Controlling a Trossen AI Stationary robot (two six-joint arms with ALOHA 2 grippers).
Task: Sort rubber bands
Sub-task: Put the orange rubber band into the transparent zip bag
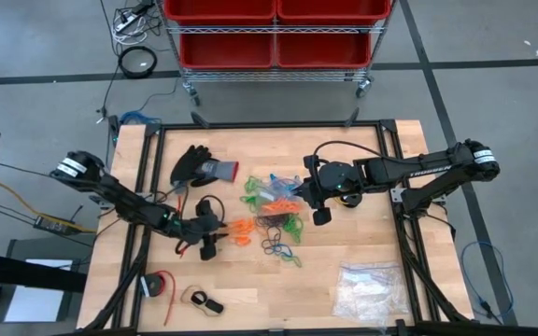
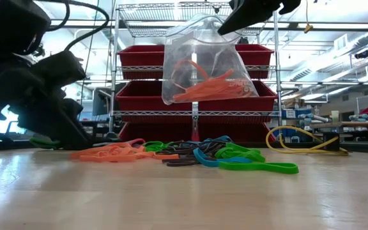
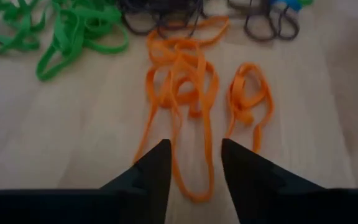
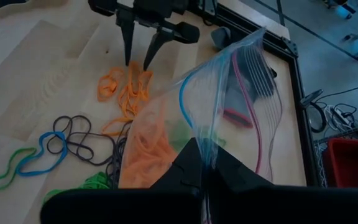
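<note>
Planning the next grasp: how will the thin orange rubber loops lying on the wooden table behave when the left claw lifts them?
The thin orange rubber loops will probably be floppy, since they lie flat in kinked curves. They overlap, so lifting one may drag its neighbours. The left claw straddles one strand, which looks light and may slip out.

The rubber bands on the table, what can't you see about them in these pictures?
- Left wrist view: left gripper fingers straddle an orange rubber band; whether they pinch it is unclear.
- Low view: the clear bag blurs how many orange bands are inside.
- High view: pile of rubber bands too small to count.
- Right wrist view: bag hides part of the pile.
</note>
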